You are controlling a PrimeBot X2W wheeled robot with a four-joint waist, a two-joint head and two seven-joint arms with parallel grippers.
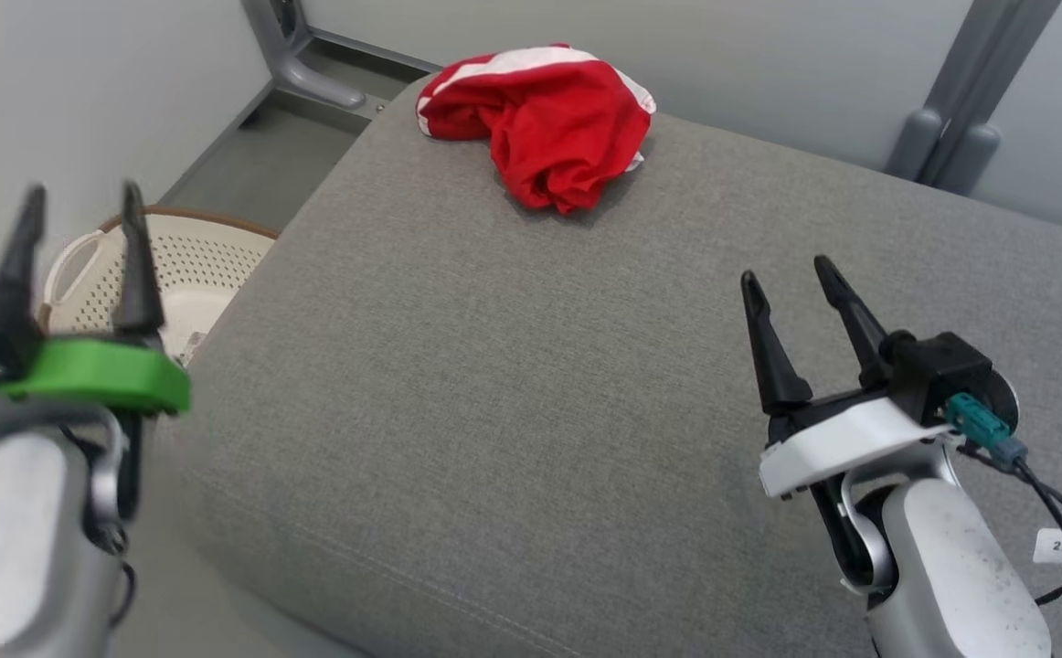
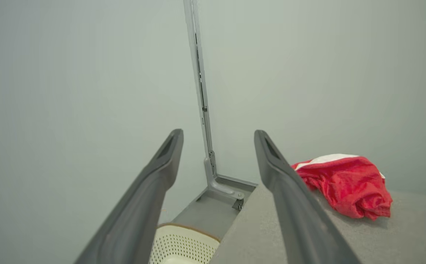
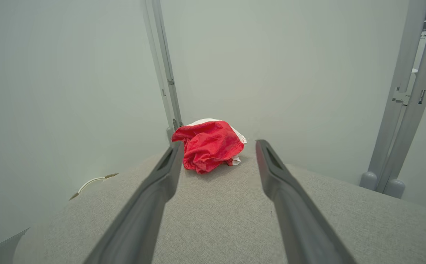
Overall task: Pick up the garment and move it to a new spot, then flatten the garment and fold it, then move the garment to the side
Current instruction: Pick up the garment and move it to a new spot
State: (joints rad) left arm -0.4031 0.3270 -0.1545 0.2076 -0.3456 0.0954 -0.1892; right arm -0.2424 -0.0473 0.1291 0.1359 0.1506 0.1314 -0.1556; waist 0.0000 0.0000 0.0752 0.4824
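- Reaching for the cloth looks to be the step in hand; the left gripper (image 1: 83,192) hangs off the near-left corner of the grey cushion (image 1: 494,384), above a pale basket (image 1: 202,265); its fingers stand spread wide with nothing between them
- The right gripper (image 1: 787,270) hovers over the near-right part of the cushion; its fingers are likewise wide apart and hold nothing; both grippers point toward the far edge
- The basket sits low, just beside the cushion's left edge; the left arm would do well to swing inward over the cushion first rather than travel along that edge
- A broad stretch of cushion lies between the grippers and the cloth; a straight, low approach looks safe; the fingertips should stay just above the weave so that they do not drag on it
- The garment (image 1: 545,119), red with white bands, lies crumpled in a heap at the far-left corner of the cushion, close to the back edge and well apart from both grippers
- In the right wrist view the heap sits almost between that gripper's fingers, so the right arm seems the better lined up; aim for a raised fold on top of the heap and close on several layers at once
- Beyond the heap stand a pale wall and a grey post (image 1: 298,55); stop short of them; lift before drawing the cloth toward the middle, lest it slip off the back
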